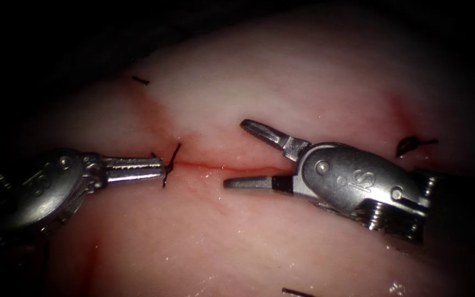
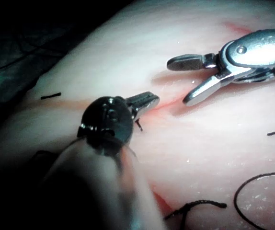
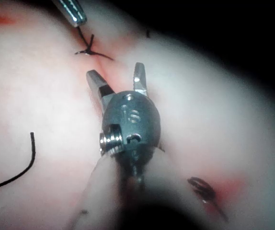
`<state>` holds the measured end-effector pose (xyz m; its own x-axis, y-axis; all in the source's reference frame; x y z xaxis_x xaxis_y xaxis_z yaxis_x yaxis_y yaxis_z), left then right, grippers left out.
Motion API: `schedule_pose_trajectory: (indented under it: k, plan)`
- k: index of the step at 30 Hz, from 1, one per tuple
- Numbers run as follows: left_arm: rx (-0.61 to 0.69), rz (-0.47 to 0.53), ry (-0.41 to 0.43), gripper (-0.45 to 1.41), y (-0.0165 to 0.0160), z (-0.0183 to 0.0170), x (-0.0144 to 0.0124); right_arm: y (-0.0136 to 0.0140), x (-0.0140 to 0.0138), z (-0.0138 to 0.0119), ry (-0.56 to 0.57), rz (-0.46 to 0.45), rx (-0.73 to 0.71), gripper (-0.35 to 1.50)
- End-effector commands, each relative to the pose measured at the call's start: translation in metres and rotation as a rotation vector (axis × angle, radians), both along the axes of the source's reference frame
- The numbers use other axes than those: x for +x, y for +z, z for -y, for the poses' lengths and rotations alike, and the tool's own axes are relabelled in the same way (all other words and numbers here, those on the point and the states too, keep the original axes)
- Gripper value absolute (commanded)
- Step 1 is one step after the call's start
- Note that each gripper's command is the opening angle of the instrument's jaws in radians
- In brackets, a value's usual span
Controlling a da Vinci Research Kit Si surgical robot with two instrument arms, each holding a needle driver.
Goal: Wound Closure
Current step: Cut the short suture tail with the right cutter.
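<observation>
Gripping the short dark thread (image 1: 170, 163) of a knot at the cut (image 1: 221, 164) in the pale tissue (image 1: 281, 77), the left hand (image 1: 160, 168) is clamped in the endoscope view, and the right hand (image 1: 236, 155) gapes empty; the right wrist view shows that hand (image 3: 116, 72) spread beside the knot (image 3: 88, 51).

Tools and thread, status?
Left tool shut on the thread at the cut. Right tool open, holding nothing, astride the cut. Cut end of thread lies on the tissue.
</observation>
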<state>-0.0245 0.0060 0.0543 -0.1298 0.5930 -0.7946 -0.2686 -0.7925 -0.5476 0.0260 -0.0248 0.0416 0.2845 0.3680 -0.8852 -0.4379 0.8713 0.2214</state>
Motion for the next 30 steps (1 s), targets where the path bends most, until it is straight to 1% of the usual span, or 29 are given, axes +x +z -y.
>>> schedule_pose_trajectory:
  k: [1,7,14,19,23,30]
  plan:
    - [-0.003,-0.002,-0.002,-0.45,0.0002,-0.0010,-0.0004,-0.0001,0.0024,-0.0006,-0.004,-0.010,-0.018,1.37]
    - [-0.002,0.000,0.003,-0.45,0.0003,-0.0010,0.0004,-0.0001,0.0054,-0.0008,-0.011,0.008,-0.074,1.37]
    - [-0.008,-0.005,0.002,-0.45,0.0002,-0.0009,0.0002,0.0009,0.0082,-0.0013,0.009,0.020,-0.081,1.35]
    - [-0.013,-0.008,0.002,-0.45,0.0000,-0.0008,0.0001,0.0016,0.0104,-0.0008,0.007,0.000,-0.102,1.35]
    - [-0.013,-0.010,0.001,-0.45,-0.0002,-0.0006,0.0001,0.0022,0.0120,-0.0005,0.009,0.003,-0.110,1.33]
    - [-0.013,-0.009,0.002,-0.45,-0.0003,-0.0005,0.0001,0.0025,0.0136,-0.0011,0.004,-0.012,-0.113,1.32]
